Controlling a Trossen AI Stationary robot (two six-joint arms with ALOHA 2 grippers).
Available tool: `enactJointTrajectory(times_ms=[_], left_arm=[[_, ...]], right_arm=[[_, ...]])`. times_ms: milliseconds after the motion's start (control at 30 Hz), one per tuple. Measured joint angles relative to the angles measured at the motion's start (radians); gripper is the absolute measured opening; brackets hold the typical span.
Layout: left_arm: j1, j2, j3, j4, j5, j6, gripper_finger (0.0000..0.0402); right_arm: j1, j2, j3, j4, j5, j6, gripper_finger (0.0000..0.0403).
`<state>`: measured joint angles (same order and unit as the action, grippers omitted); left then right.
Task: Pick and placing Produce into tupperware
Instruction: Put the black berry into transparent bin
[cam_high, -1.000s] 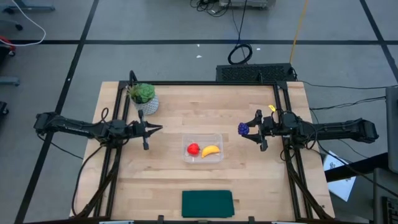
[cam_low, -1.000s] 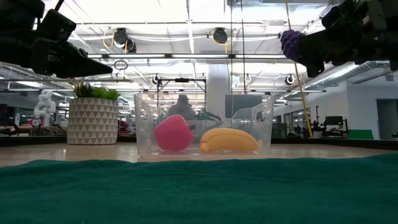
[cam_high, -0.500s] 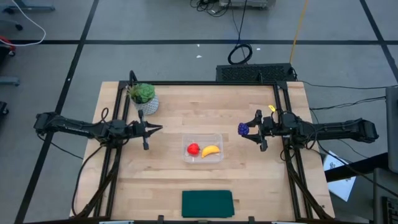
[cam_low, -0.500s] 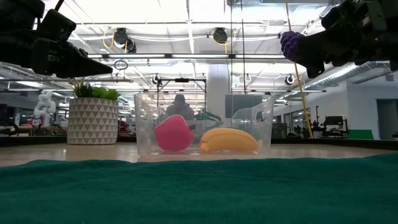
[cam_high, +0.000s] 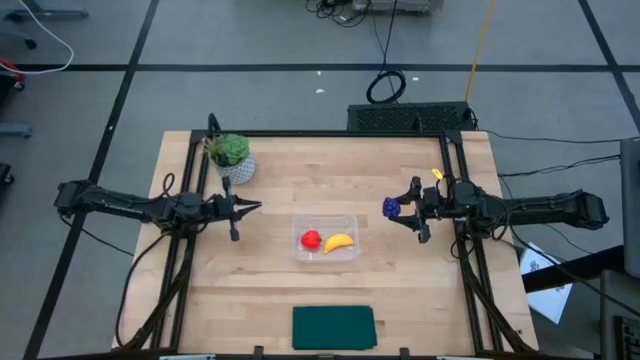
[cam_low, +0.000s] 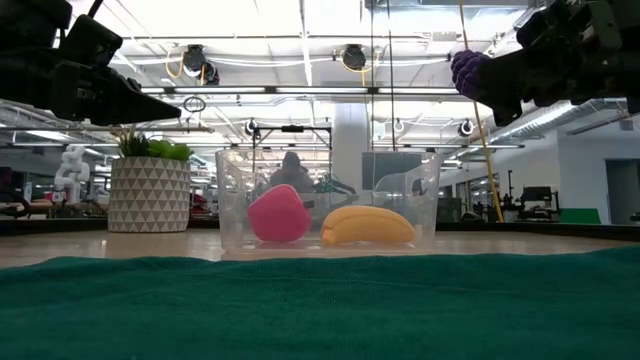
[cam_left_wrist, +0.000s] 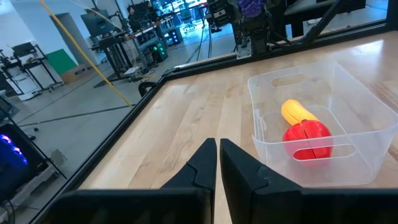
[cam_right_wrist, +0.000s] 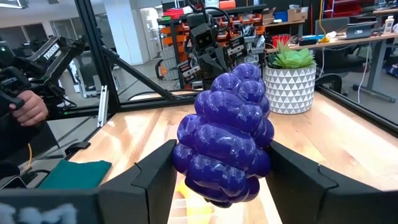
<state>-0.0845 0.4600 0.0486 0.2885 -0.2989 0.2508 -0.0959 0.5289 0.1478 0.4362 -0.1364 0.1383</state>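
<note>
The clear tupperware (cam_high: 327, 238) sits mid-table holding the round red fruit (cam_high: 311, 239) and the yellow banana (cam_high: 340, 241); both rest on its bottom. My right gripper (cam_high: 397, 208) hovers to the right of the container, raised above the table, shut on the dark purple lumpy piece (cam_right_wrist: 225, 142). My left gripper (cam_high: 256, 207) is shut and holds nothing, raised to the left of the container (cam_left_wrist: 314, 129). In the low view the purple piece (cam_low: 470, 70) shows high above the container's rim. My right gripper pinches the purple lumpy piece between its two fingers, one finger (cam_right_wrist: 158, 168) on each flank of the cluster (cam_right_wrist: 193, 155). The fingers come level from the table's right side. The piece is lifted clear of the table, projecting beyond the fingertips.
A green leafy plant in a white patterned pot (cam_high: 231, 156) stands at the far left of the table. A dark green flat cloth (cam_high: 333, 327) lies at the near edge. Black frame rails (cam_high: 465, 270) run along both table sides. A person's hand (cam_right_wrist: 28, 107) shows beyond the table.
</note>
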Motion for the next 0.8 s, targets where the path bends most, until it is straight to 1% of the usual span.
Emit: enactJointTrajectory(times_ms=[800], left_arm=[[0.0,0.0,0.0,0.0,0.0,0.0,0.0026]], right_arm=[[0.0,0.0,0.0,0.0,0.0,-0.005,0.0206]])
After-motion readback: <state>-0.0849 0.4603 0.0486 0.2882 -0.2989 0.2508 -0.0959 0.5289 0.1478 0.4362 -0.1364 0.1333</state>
